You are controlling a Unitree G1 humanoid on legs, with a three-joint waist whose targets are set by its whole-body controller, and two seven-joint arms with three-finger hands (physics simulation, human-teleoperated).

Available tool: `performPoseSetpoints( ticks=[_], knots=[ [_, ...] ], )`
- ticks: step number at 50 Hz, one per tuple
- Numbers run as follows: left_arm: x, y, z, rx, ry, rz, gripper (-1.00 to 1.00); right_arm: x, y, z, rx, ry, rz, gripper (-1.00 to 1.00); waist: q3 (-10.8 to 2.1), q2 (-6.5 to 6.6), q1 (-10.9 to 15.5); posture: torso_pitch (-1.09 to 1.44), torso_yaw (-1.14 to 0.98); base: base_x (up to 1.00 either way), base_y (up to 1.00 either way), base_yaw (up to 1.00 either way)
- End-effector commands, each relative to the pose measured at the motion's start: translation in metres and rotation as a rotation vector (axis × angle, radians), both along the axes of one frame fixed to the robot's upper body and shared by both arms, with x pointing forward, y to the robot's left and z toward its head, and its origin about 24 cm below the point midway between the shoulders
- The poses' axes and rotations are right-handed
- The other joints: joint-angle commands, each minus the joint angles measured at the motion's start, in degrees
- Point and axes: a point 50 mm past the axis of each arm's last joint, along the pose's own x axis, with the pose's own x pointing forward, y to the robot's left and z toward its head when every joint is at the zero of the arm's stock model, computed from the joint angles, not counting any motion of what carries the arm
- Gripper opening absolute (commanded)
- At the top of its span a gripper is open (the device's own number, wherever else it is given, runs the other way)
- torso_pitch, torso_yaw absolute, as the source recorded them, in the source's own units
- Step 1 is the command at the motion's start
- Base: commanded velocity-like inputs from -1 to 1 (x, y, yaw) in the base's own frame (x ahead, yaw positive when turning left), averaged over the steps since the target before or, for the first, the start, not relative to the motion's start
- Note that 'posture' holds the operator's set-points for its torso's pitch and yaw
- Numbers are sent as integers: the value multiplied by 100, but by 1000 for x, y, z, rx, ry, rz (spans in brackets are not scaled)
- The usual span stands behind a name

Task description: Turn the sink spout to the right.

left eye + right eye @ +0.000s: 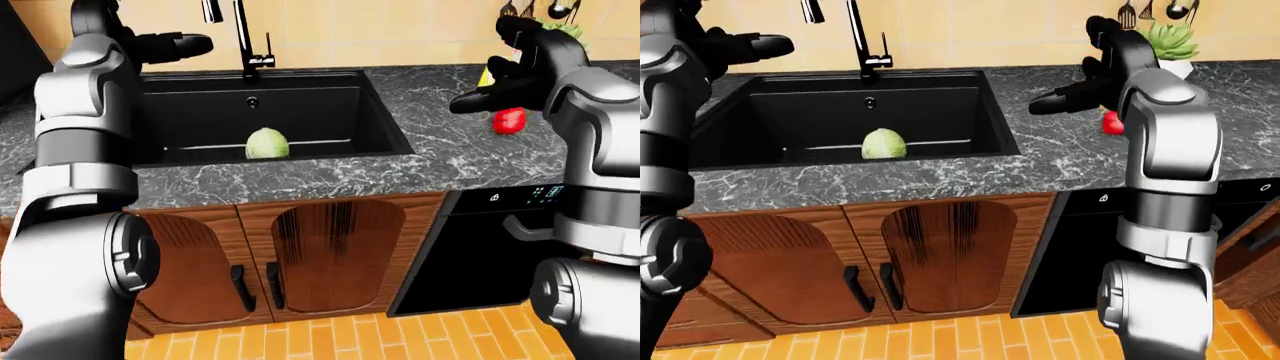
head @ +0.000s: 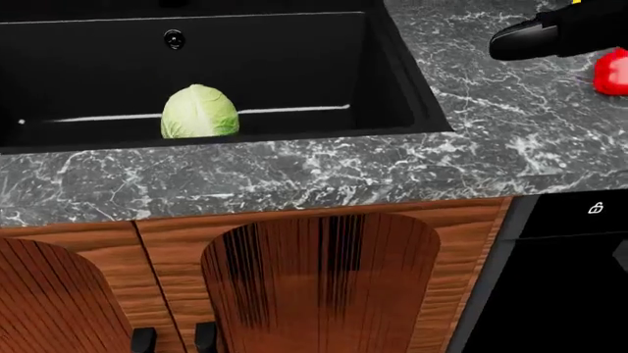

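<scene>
The black faucet (image 1: 243,41) stands at the top rim of the black sink (image 1: 330,90). Its spout end (image 1: 212,9) hangs at the top of the left-eye view, left of the upright pipe. My left hand (image 1: 195,43) is open, held at faucet height just left of the pipe and below the spout end, not touching it. My right hand (image 1: 465,101) is open and empty, fingers pointing left, above the counter to the right of the sink. It also shows in the head view (image 2: 510,44).
A green cabbage (image 1: 267,144) lies in the sink basin. A red vegetable (image 1: 509,120) and a yellow thing (image 1: 485,75) sit on the marble counter (image 1: 440,150) by my right hand. A potted plant (image 1: 1170,37) stands further right. Wooden cabinet doors (image 1: 330,255) and a black dishwasher (image 1: 470,255) are below.
</scene>
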Motion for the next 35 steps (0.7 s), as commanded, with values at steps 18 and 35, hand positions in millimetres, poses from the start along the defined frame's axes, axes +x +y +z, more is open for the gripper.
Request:
performPoseSetpoints(
  ticks=[18, 35],
  knots=[
    [-11, 26, 22, 15, -109, 61, 100, -3, 0, 21, -28, -92, -6, 100, -133, 131, -103, 0, 0, 27, 0, 0],
    [-14, 39, 22, 7, -109, 98, 100, -6, -3, 17, -24, -94, -9, 100, -279, -565, 27, 0, 0, 16, 0, 0]
  ],
)
